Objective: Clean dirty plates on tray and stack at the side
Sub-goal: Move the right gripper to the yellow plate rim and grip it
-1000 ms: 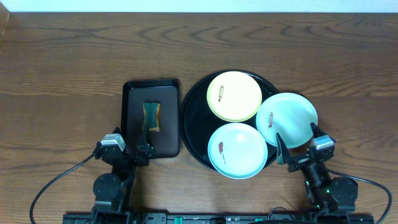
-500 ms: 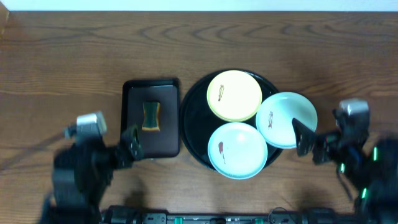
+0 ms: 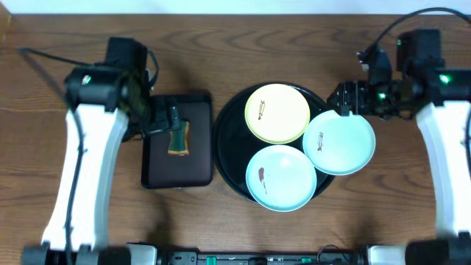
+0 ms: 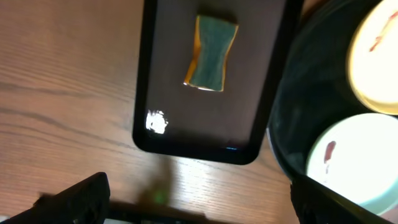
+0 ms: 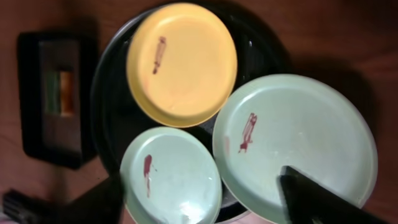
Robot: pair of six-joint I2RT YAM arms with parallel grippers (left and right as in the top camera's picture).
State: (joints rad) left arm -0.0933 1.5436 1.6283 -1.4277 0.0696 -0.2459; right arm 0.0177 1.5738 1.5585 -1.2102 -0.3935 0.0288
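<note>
The round black tray (image 3: 228, 140) holds a pale yellow plate (image 3: 277, 112) at the back and a mint plate (image 3: 281, 177) at the front. A second mint plate (image 3: 339, 142) overlaps the tray's right rim. Each plate has a reddish-brown smear. My left gripper (image 3: 162, 118) hangs open and empty above the rectangular tray. My right gripper (image 3: 349, 98) is open and empty, above the far edge of the right mint plate. The right wrist view shows the yellow plate (image 5: 181, 62), both mint plates (image 5: 298, 143) (image 5: 171, 180) and my open fingers (image 5: 205, 205).
A small rectangular black tray (image 3: 180, 165) left of the round tray holds a green and yellow sponge (image 3: 177, 138). In the left wrist view the sponge (image 4: 211, 53) lies on that tray (image 4: 205, 140), with my open fingers (image 4: 199, 205) over bare wood.
Both arms have risen from the table's front edge and reached out, the left over the rectangular tray, the right toward the right mint plate. The plates and sponge have not moved.
</note>
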